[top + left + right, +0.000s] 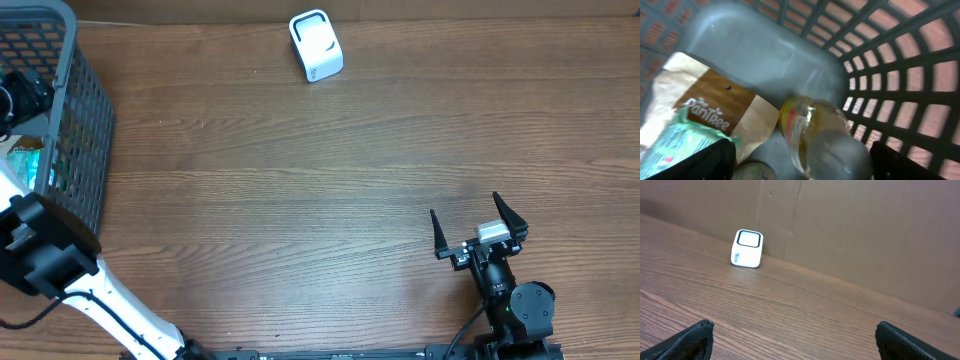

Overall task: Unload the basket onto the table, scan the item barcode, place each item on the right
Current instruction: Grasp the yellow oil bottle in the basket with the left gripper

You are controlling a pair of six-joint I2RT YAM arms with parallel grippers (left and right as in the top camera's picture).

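Left gripper: hanging inside the basket, jaws standing wide either side of the clear bottle, not gripping it.
Right gripper: sitting wide open and empty, well apart from the basket.
Scanner: standing well apart from the basket.
Risk: the slick, round bottle may be slipping from the pinch; a finger may be snagging the paper bag beside it.
Writing: bag showing "The Pantree"; bottle label blurred.

Bottle lies beside the bag (both inside the basket).
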